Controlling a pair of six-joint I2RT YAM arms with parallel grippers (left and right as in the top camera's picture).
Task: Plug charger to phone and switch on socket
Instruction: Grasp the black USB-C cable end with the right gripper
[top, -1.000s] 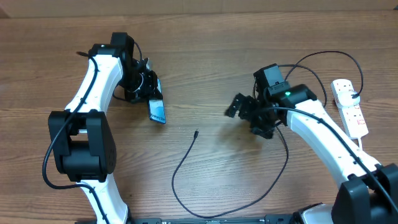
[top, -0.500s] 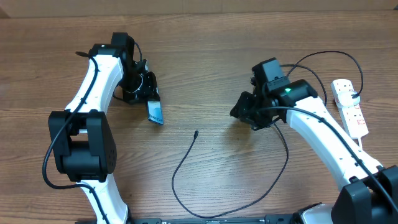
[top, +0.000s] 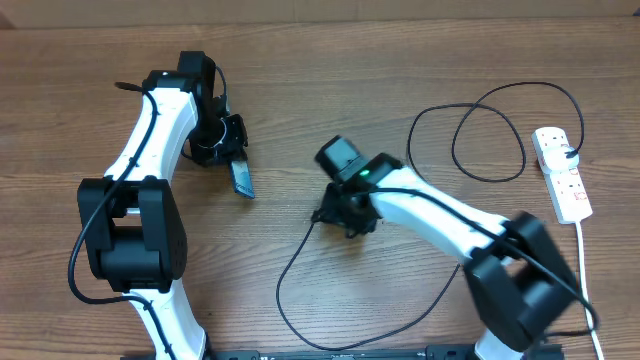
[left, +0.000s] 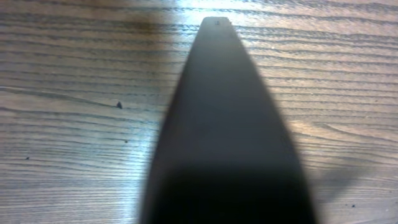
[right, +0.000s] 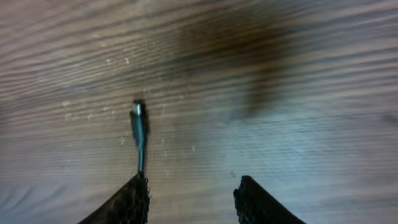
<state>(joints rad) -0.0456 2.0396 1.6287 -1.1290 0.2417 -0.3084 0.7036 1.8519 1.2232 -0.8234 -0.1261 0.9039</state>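
The phone hangs just above the table at the left, turned almost edge-on, with my left gripper shut on its upper end. In the left wrist view the phone is a dark wedge that hides the fingers. Its far end has a small port and points at the wood. The charger is a thin black cable looping over the front of the table. Its plug tip lies on the wood just ahead of one finger of my right gripper. That gripper is open, with bare wood between its fingers. In the overhead view my right gripper is low at mid-table. The socket lies at the far right.
The cable makes more loops at the back right, near the socket. A white cord runs from the socket toward the front edge. My right arm stretches across the table from the front right.
My right arm has swung left across the table and down to the cable's plug tip. The phone in my left gripper has turned further onto its edge.
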